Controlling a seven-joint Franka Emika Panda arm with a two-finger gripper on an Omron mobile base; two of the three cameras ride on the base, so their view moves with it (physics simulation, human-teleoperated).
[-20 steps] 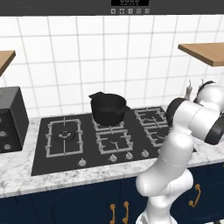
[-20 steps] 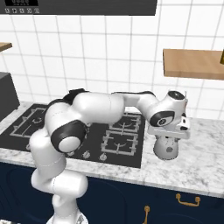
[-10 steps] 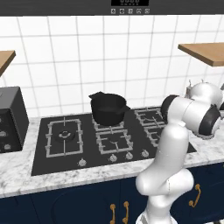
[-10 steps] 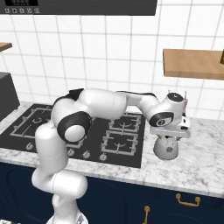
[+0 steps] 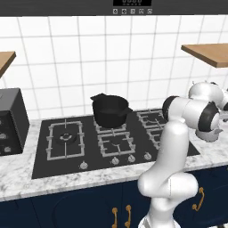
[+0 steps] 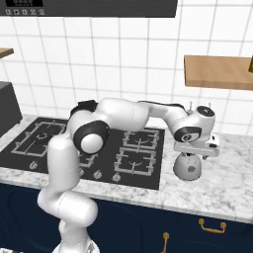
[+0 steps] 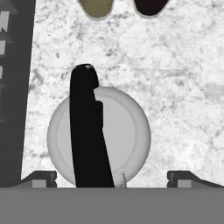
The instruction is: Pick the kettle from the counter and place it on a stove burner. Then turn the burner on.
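I see the kettle (image 6: 188, 166) standing on the bench (image 6: 227, 188), just right of the cooktop (image 6: 89, 148) and about midway between the bench's front edge and the wall. In the hand view the kettle (image 7: 124, 135) sits directly under the camera as a pale round dome, with its black handle (image 7: 87, 131) running across its left half from the lower edge up past the rim.

The fingers (image 7: 111, 177) are spread wide: one tip (image 7: 39, 178) shows just left of the kettle's lower edge and the other (image 7: 188, 178) well off to the right, and neither touches it as far as I can tell. In the right base view the hand (image 6: 197, 143) hangs right above the kettle, with the wrist bent down over it; whether the fingers reach below the kettle's top there I cannot tell.

Beyond the kettle, toward the wall, two bottles stand near each other on the bench: an olive one (image 7: 96, 8) and a dark one (image 7: 150, 6), both cut off at the top of the hand view.

Left of the kettle, on the cooktop's back middle burner, sits a black pot (image 5: 109, 109). Knobs (image 5: 115, 160) line the cooktop's front edge. Far left of the cooktop, a dark appliance (image 5: 11, 120) stands on the bench. A wooden shelf (image 6: 217, 71) hangs on the tiled wall above the kettle's end of the bench.
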